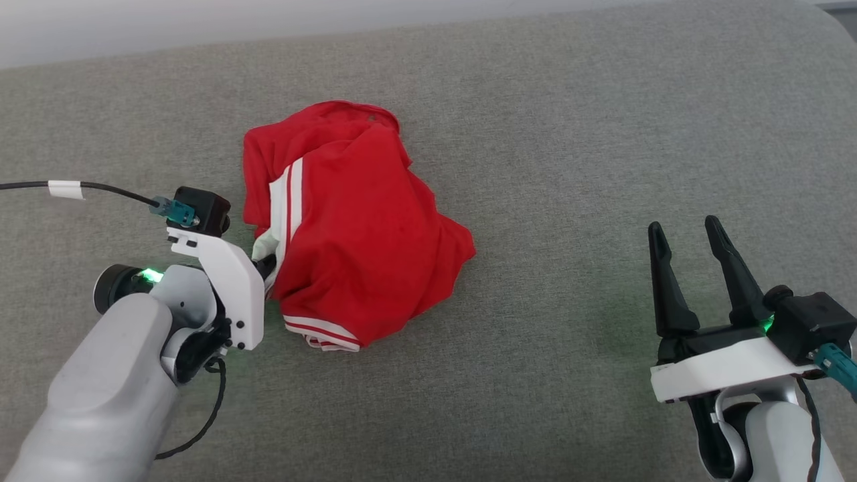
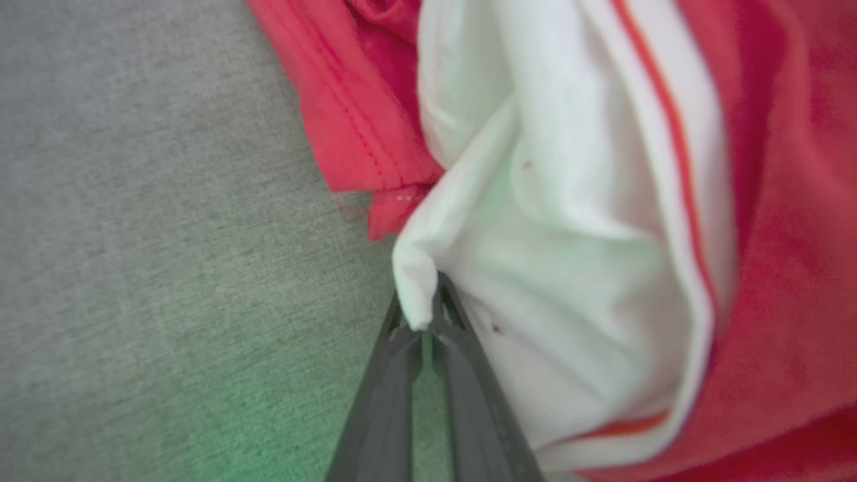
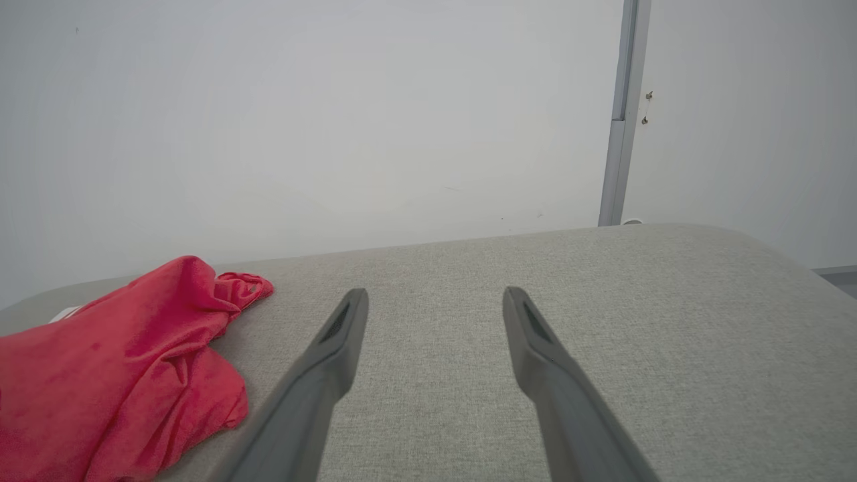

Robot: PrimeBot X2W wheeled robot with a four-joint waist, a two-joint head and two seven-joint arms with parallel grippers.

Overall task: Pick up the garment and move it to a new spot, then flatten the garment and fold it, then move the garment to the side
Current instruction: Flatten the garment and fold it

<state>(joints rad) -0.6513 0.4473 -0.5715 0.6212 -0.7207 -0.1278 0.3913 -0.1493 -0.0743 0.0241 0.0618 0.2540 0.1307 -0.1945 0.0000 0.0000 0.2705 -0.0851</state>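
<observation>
**Left to right:** Your left gripper (image 2: 425,314) lies low on the grey padded table (image 1: 576,120). Its two dark fingers are pressed together, with a white fold of sleeve nipped between the tips. In the head view, the white wrist housing and the edge of the cloth cover those tips.

Just to its right, the shirt (image 1: 365,227) sits in a crumpled heap left of the table's middle. The red body is bunched on top, the white sleeve with its red stripe shows on the left flank, and a striped cuff pokes out at the near edge.

Well apart at the far right, your right gripper (image 1: 683,225) is poised over bare table, fingers spread wide with nothing between them. From its wrist camera the heap lies off to the left, with a pale wall (image 3: 335,120) behind.

You appear to be on the first step, picking up the shirt to carry it to a new spot. The grip is made, but the heap is not yet off the table.

The next move calls for a slow, steady rise so the thin fabric unfurls and hangs clear. Your hold is a small pinch on one fold, and a jerk could pull it free. Bare table to the right looks like the likeliest place to set it down.
</observation>
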